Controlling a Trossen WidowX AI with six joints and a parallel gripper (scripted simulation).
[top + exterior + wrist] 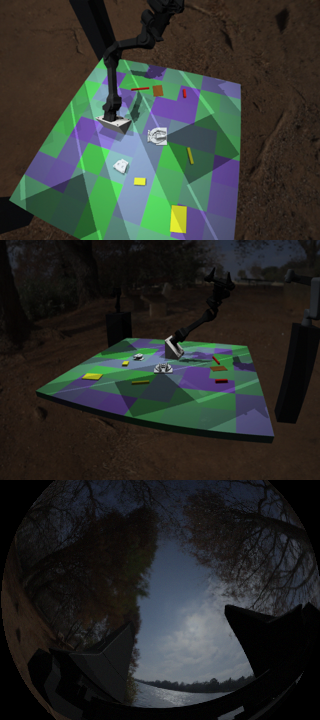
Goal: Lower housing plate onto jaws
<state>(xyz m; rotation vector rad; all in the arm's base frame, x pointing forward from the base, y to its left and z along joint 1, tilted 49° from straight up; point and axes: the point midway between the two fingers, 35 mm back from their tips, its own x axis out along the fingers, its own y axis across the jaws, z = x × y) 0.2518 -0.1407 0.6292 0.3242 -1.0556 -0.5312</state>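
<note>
The white housing plate (125, 163) (138, 354) lies on the table, apart from the jaw assembly. It has two holes in its top, and the exterior view shows it as a stacked shape with a raised upper part. The white base (162, 143) (163, 372) carries the two jaws, which lie side by side with their tips pointing away from the arm's mount. The jaw stubs are too small to make out clearly. My gripper (221, 272) (181, 618) is open and empty, raised high and far from both parts, with its fingers pointing up. Its fingertips are cut off in the top view.
The arm's wedge mount (125, 128) (169, 351) stands beside the parts. Also on the table are a small yellow block (139, 181) (125, 363), a large yellow plate (178, 219) (92, 376), a yellow bar (190, 156) (140, 382), an orange plate (157, 90) (218, 368) and two red bars.
</note>
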